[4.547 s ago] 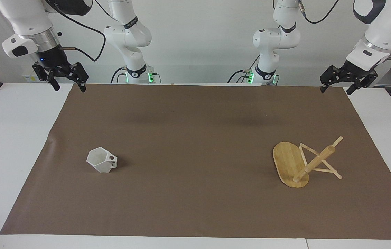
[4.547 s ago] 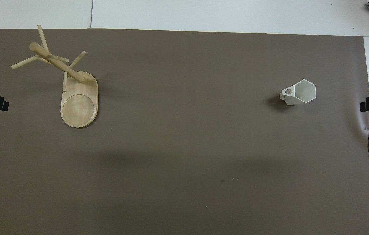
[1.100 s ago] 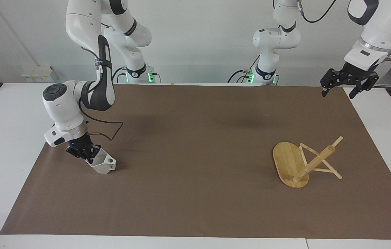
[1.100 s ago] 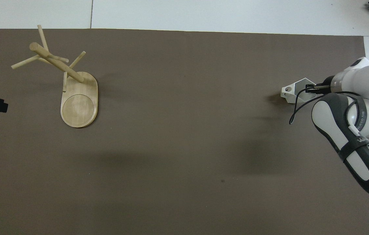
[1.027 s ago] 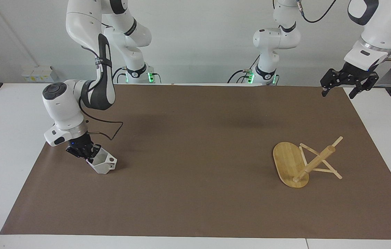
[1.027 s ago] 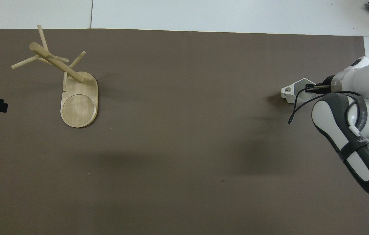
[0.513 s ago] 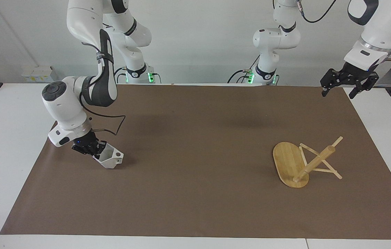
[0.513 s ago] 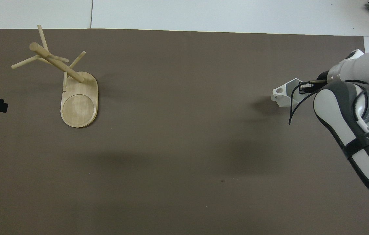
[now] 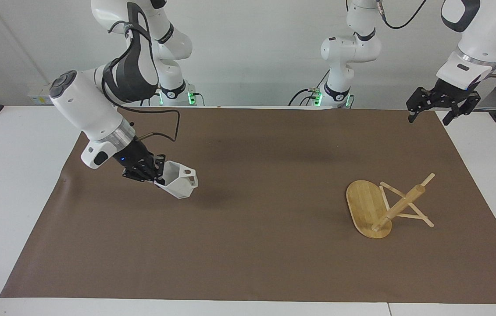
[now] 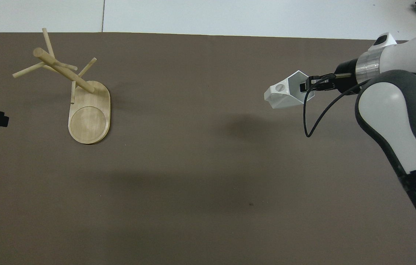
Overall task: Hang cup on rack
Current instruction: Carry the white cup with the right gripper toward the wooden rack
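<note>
Right gripper (image 9: 156,174) — gripped cup (image 9: 179,184) aloft

We count one white faceted cup (image 9: 179,184), one bamboo mug rack (image 9: 377,210), one brown mat (image 9: 256,245) on one worktop (image 9: 6,184), and two robot arms, each with one tool

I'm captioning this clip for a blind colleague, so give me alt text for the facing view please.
The right gripper, jaws shut on the rim of a small white faceted cup, holds it tilted in the air over the brown table mat. A light bamboo mug rack stands toward the left arm's end, and the left gripper waits, jaws open, above the mat's corner.
</note>
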Tool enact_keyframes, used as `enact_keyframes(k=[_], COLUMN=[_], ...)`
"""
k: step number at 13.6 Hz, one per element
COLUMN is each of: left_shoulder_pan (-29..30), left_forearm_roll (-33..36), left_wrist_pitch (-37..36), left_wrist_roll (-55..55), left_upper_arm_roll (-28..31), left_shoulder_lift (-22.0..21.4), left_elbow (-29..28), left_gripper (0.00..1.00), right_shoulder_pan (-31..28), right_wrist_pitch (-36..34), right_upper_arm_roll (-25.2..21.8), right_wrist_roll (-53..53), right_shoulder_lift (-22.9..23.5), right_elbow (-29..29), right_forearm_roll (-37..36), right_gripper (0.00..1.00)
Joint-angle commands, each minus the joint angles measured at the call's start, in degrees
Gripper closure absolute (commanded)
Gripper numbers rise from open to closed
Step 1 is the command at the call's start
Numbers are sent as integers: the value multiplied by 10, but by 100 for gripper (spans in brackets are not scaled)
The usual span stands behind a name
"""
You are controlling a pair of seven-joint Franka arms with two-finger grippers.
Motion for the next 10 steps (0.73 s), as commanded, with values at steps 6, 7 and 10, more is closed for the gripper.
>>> enact_keyframes(k=[6, 7, 10], left_shoulder_pan=[1, 1, 7], left_forearm_roll=[8, 8, 8], left_wrist_pitch=[-2, -4, -11], left_wrist_roll=[5, 5, 11], left_upper_arm_roll=[0, 1, 1], left_shoulder_lift=[-15, -15, -16], left_elbow=[-16, -16, -15], left_gripper=[0, 0, 0], right_shoulder_pan=[-7, -7, -7], right_wrist_pitch=[1, 3, 3], right_upper_arm_roll=[57, 65, 99], right_wrist_roll=[-4, -4, -4], right_shoulder_lift=[5, 6, 7], right_elbow=[23, 23, 23], right_forearm_roll=[218, 232, 237], right_gripper=[100, 100, 100])
